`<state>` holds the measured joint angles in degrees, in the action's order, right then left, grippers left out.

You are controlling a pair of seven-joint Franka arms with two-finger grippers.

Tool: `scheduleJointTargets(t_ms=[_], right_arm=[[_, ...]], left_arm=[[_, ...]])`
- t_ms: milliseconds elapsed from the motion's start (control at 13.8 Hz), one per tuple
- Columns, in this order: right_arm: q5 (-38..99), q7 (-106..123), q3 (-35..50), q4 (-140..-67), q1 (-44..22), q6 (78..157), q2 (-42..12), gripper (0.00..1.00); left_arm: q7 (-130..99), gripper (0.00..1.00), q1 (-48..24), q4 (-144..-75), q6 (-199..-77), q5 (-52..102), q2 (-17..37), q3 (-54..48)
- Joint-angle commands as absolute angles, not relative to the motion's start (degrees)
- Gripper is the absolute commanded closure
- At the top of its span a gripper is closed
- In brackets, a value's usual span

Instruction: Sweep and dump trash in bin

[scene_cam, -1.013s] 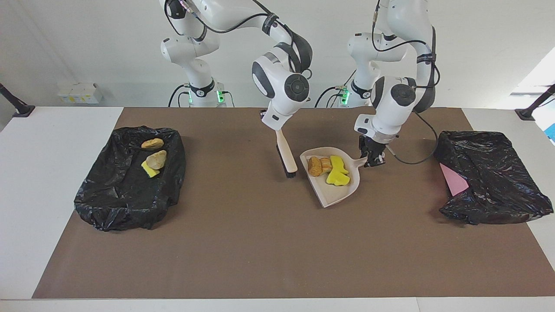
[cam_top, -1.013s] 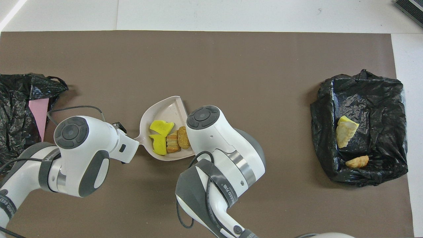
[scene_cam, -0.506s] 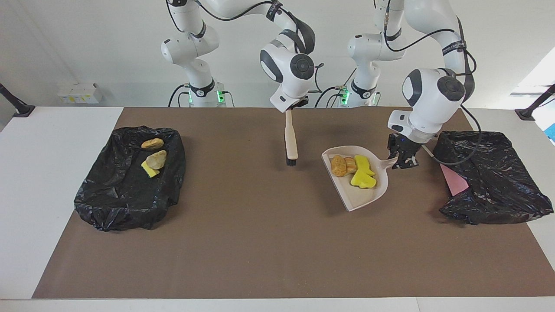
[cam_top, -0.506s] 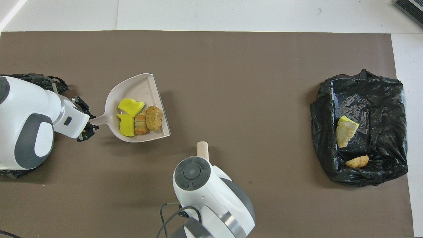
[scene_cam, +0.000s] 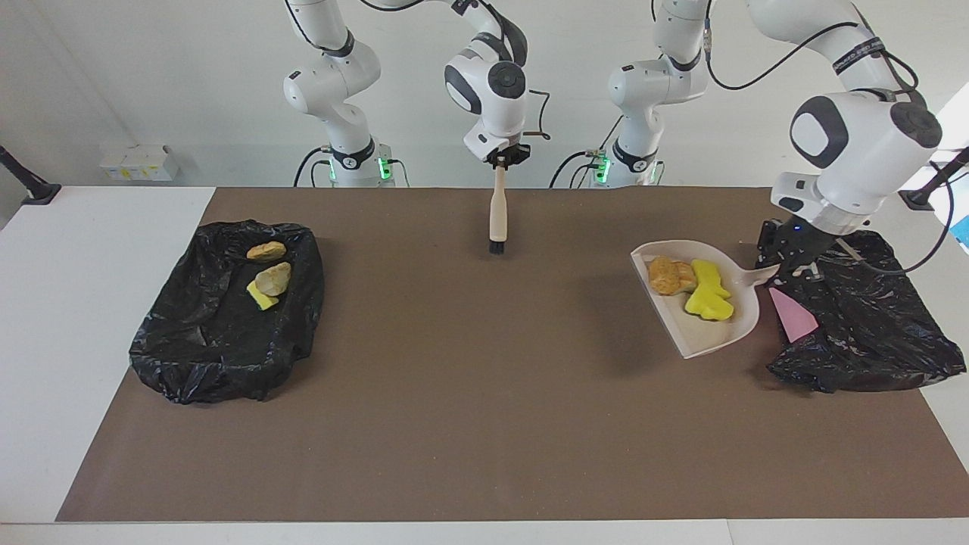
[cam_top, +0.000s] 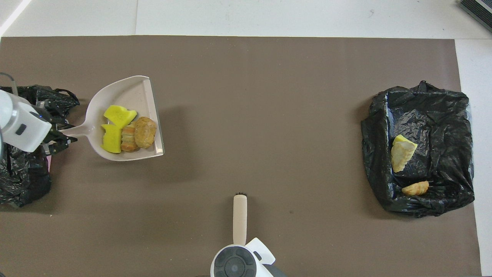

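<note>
My left gripper (scene_cam: pixel 787 266) (cam_top: pixel 57 135) is shut on the handle of a beige dustpan (scene_cam: pixel 708 337) (cam_top: pixel 128 87), holding it in the air beside the black-bagged bin (scene_cam: pixel 878 325) (cam_top: pixel 19 181) at the left arm's end. In the pan lie trash pieces: yellow sponge chunks (scene_cam: pixel 709 297) (cam_top: pixel 115 115) and orange-brown lumps (scene_cam: pixel 670 275) (cam_top: pixel 145 132). My right gripper (scene_cam: pixel 506 160) is shut on a wooden-handled brush (scene_cam: pixel 496 216) (cam_top: pixel 240 217), which hangs bristles down over the mat's robot-side edge.
A pink sheet (scene_cam: pixel 792 318) sticks out of the bin at the left arm's end. A second black-bagged bin (scene_cam: pixel 219 341) (cam_top: pixel 426 111) at the right arm's end holds a bread lump (scene_cam: pixel 266 250) (cam_top: pixel 416 188), a pale lump (scene_cam: pixel 273 279) (cam_top: pixel 401 156) and a yellow bit (scene_cam: pixel 261 297).
The left gripper has lifted the loaded dustpan and carried it from mid-table toward the bin at the left arm's end. The right gripper has lowered the brush and drawn it back toward the robots.
</note>
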<state>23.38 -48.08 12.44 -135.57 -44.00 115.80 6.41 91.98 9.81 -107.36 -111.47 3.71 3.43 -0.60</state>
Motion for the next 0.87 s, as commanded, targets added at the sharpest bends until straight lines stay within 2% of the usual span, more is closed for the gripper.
scheduleJointTargets(t_ms=[0,362,579,796], right_arm=[[27.1,-43.4,12.4,-138.7,-43.9,118.1,8.6,1.0],[28.7,-40.5,12.4,-140.8,-44.1,122.0,8.3,1.0],[28.7,-40.5,12.4,-141.0,-44.1,123.4,7.2,1.0],[28.7,-40.3,12.4,-141.4,-44.1,123.6,6.5,1.0]], left_arm=[[98.7,1.0,15.3,-103.2,-109.5,4.6,5.5,-1.1],[106.6,1.0,24.3,-96.7,-107.8,-2.1,8.5,-1.1],[108.3,1.0,30.0,-95.1,-109.8,-6.9,9.8,-1.1],[108.5,1.0,30.7,-94.3,-115.5,-14.8,10.6,-1.1]])
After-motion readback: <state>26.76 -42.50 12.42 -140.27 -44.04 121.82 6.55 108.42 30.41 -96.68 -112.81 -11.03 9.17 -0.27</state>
